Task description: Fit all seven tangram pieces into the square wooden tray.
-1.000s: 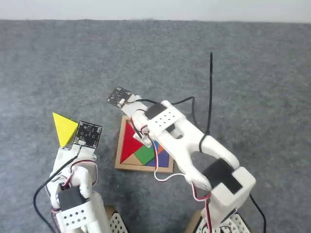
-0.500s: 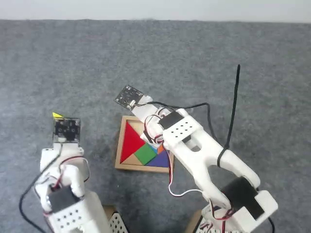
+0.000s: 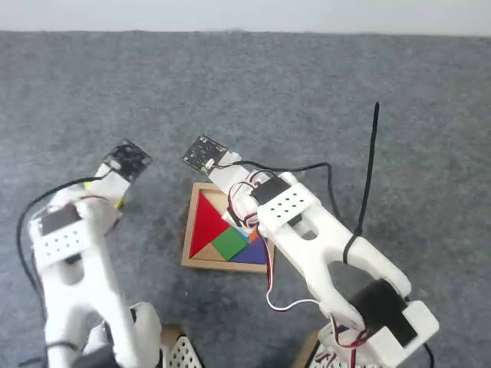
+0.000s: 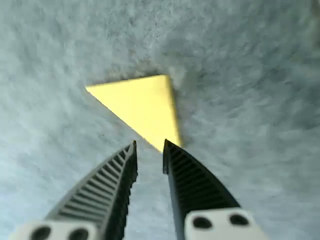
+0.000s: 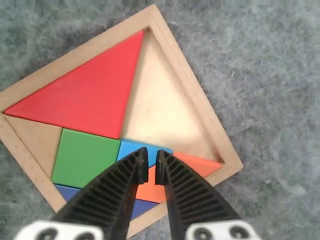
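Your left gripper [image 4: 149,146] hangs just above one corner of the yellow triangle [image 4: 142,107]. Its fingers are a narrow slit apart and hold nothing. The piece lies flat on the worktop [image 3: 345,92], well apart from the wooden tray [image 3: 188,234].

I judge that the slit is too tight for a clean pick. Spread the fingers wider, set them astride the corner so each pad meets a side edge, then press down a little before you close. The piece is thin and will likely slide if you pinch it from above.

The right gripper [image 5: 151,152] has its fingers almost together and empty. It sits over the blue and orange pieces. You should probably move it clear of the tray first, because the bare triangular bay [image 5: 162,115] beside the red triangle [image 5: 85,95] looks like the yellow one's seat.

The worktop is a grey, felt-like cloth, soft enough to let fingertips sink. A pale wall [image 3: 245,14] runs behind it.
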Motion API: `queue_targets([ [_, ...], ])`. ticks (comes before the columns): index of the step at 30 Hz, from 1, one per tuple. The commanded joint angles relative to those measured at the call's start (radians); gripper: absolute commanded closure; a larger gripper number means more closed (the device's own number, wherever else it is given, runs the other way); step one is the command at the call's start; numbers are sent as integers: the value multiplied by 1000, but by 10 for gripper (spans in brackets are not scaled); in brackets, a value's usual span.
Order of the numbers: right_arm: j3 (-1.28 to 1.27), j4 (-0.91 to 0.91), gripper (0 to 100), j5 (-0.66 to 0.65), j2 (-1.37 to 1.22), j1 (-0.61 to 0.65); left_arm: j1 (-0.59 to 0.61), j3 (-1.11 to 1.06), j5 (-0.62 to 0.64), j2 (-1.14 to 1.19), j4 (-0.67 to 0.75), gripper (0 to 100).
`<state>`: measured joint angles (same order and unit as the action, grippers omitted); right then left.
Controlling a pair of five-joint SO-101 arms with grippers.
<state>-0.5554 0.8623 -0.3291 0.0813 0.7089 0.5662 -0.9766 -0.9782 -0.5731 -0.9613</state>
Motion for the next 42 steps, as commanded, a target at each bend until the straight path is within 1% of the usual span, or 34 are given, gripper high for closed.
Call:
queue_targets([
  [1,8,-15,951,-12,25,-13,14,88,-293,147,279,909],
  [3,8,-15,951,-12,24,-13,-5,120,-238,199,399,912],
  [5,8,-15,950,-12,24,-13,-29,189,-97,273,430,912],
  [8,8,-15,950,-12,24,-13,-46,378,144,423,324,913],
  [11,6,-15,950,-12,24,-13,-37,587,299,605,181,914],
  [13,5,-16,950,-12,24,-13,-37,691,371,715,115,923],
  [16,-11,-25,950,-14,24,-13,-20,797,439,848,57,976],
  [20,-11,-25,950,-14,24,-13,14,831,512,921,23,987],
  [24,-11,-25,950,-14,24,-13,28,800,534,921,12,987],
  [30,-11,-25,950,-14,24,-13,29,789,532,921,-115,987],
  [32,-11,-25,950,-14,24,-13,46,789,532,919,-155,987],
  [35,-11,-25,950,-14,24,-13,94,789,528,919,-173,987],
  [38,-11,-25,950,-14,24,-13,158,785,462,919,-178,987],
  [42,-11,-25,950,-14,24,-13,230,769,348,921,-230,988],
])
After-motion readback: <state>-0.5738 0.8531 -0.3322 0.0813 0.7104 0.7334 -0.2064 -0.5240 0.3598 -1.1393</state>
